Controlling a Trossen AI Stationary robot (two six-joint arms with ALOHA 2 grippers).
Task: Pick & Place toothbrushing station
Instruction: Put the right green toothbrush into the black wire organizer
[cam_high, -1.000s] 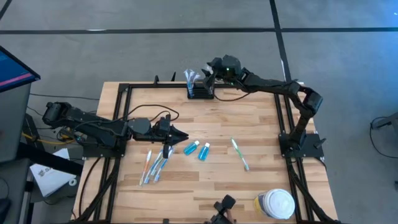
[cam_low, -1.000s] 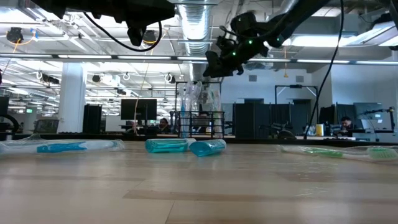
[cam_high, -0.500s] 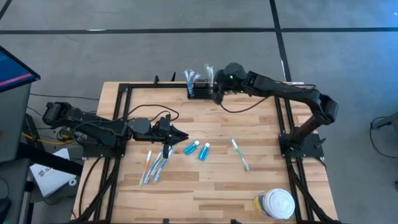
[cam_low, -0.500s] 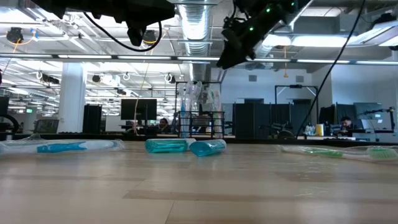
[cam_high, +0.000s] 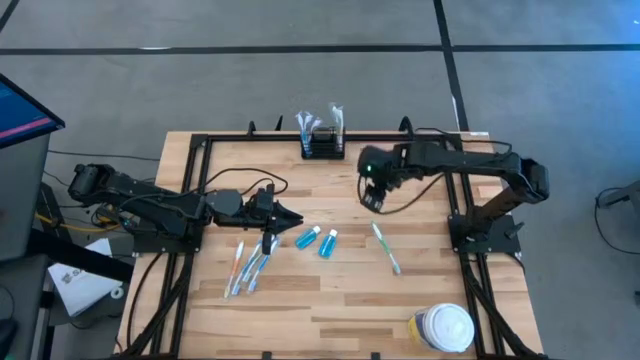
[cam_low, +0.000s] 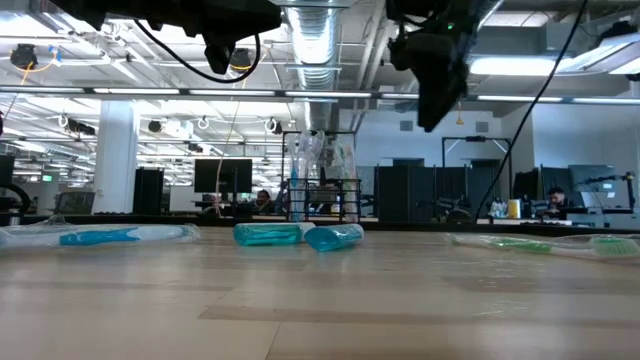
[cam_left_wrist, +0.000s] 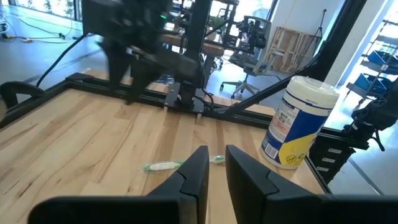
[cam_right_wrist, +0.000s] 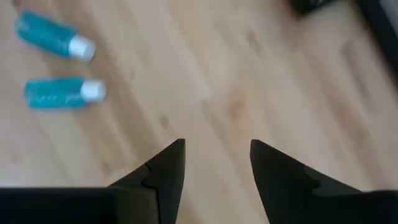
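Note:
The toothbrushing station, a small black open-topped holder (cam_high: 322, 146), stands on the table at the middle of the far edge. Several clear-wrapped brushes (cam_high: 305, 122) stick up out of it. In the low view the holder (cam_low: 322, 197) shows behind the bottles. My right gripper (cam_high: 372, 196) hangs open over bare wood on the near-right side of the holder, pointing steeply down, with nothing between its fingers (cam_right_wrist: 216, 152). My left gripper (cam_high: 287, 215) waits level at the left-middle, its fingers (cam_left_wrist: 216, 169) a narrow gap apart and empty.
Two small blue bottles (cam_high: 307, 238) (cam_high: 328, 243) lie mid-table. A green toothbrush (cam_high: 385, 247) lies to their right, and wrapped toothbrushes (cam_high: 246, 268) lie near my left gripper. A white-lidded jar with a yellow label (cam_high: 443, 328) stands at the near right. A black frame rail (cam_high: 200, 180) borders the table.
My right gripper has drawn away from the holder at the far edge. It has gone toward the near edge and slightly right, and has tipped from nearly level to pointing steeply down. It has stayed open and empty. The holder and its brushes have kept their place.

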